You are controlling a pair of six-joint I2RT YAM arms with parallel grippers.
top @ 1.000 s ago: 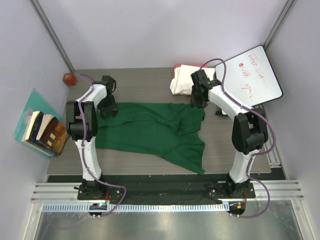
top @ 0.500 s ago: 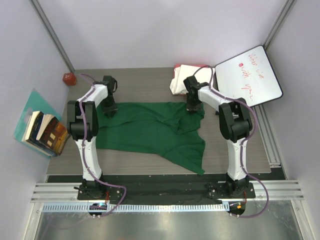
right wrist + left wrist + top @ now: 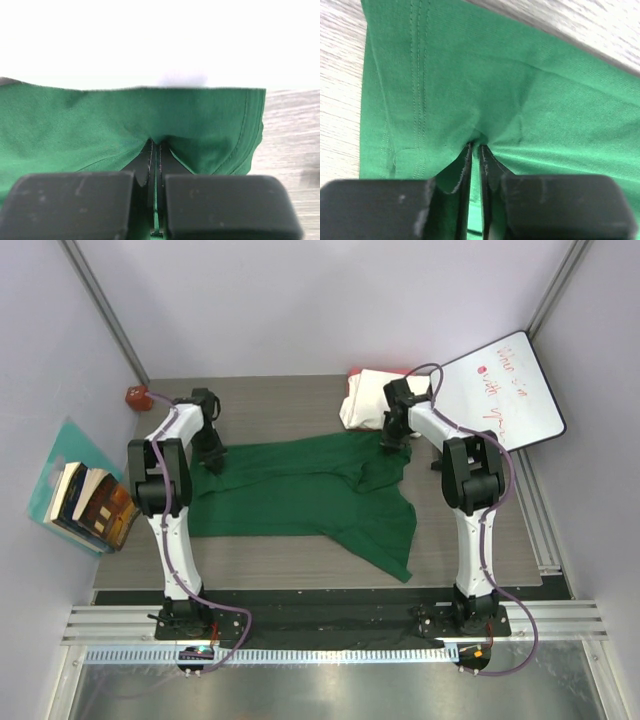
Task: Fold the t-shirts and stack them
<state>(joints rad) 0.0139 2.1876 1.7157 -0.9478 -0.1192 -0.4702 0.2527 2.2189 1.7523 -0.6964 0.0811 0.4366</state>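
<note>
Green t-shirt point(image 3: 300, 495) (soft knit, rumpled) pinched in left gripper point(image 3: 475, 146) and right gripper point(image 3: 156, 144)

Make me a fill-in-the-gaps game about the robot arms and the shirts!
1. The left gripper and the right gripper both pinch the ____ t-shirt.
2. Both grippers are ____ on it, not open.
3. The whiteboard has ____ writing.
4. The cream-white bundle lies nearest the ____ gripper.

Missing words: green; shut; red; right.
</note>
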